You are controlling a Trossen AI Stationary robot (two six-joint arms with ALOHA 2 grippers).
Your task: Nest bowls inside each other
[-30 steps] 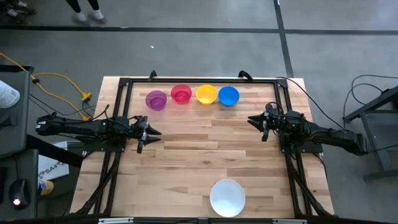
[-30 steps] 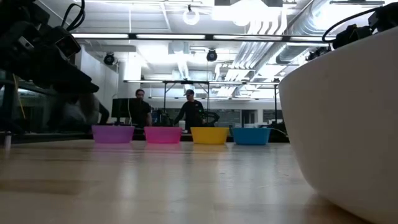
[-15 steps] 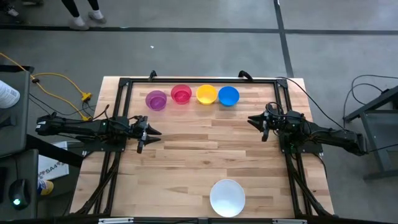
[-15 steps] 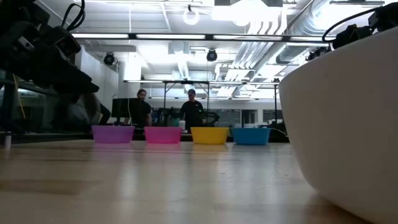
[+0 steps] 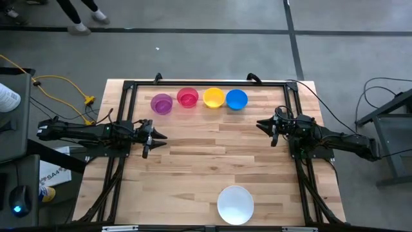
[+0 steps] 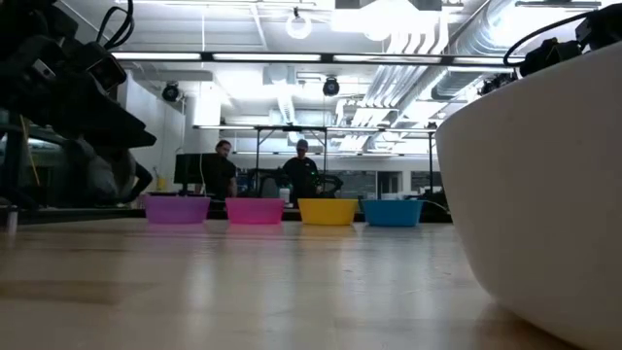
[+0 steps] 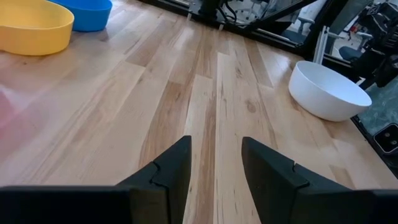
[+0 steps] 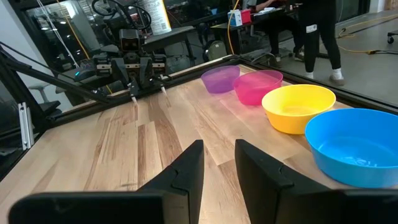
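Four small bowls stand upright in a row along the table's far edge: purple (image 5: 161,103), pink (image 5: 187,98), yellow (image 5: 214,98) and blue (image 5: 237,99). A larger white bowl (image 5: 235,204) stands near the front edge. My left gripper (image 5: 154,137) hovers open at the table's left side, pointing toward the right. My right gripper (image 5: 262,126) hovers open at the right side, pointing toward the left. Neither touches a bowl. The left wrist view shows the white bowl (image 7: 328,92), the yellow bowl (image 7: 31,28) and the blue bowl (image 7: 87,12); the right wrist view shows all four small bowls, blue (image 8: 357,147) nearest.
A black metal frame (image 5: 206,84) runs round the tabletop. Bare wood lies between the two grippers and between the row of small bowls and the white bowl. People stand in the room beyond the table's far edge (image 6: 301,175).
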